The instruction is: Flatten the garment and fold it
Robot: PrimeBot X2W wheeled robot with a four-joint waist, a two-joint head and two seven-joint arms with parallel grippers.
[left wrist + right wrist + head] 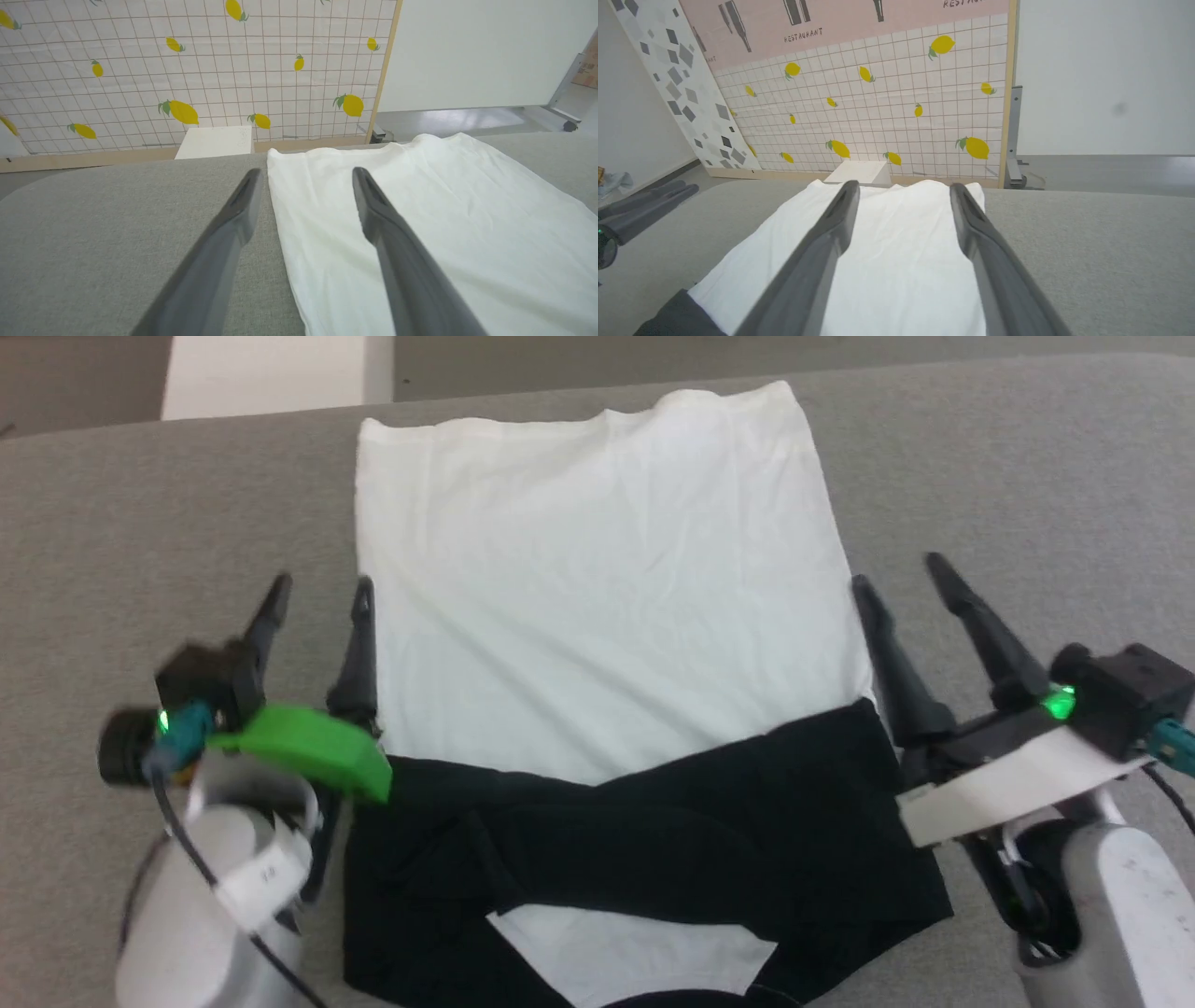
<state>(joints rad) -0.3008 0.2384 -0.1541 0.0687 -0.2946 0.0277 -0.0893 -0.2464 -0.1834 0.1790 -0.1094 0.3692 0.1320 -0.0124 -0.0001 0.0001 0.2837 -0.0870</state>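
Garment (607, 607) flat between left fingers (358, 653) and right fingers (892, 653), both pairs spread apart, empty

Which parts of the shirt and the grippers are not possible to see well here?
- Head view: the near end of the garment is cut off by the bottom edge.
- Head view: the black sleeves merge, dark on dark; their layers cannot be told apart.
- Head view: the green cover on the left gripper hides the fold's left end.
- Right wrist view: whether the right gripper touches the cloth is unclear; its fingers hide it.
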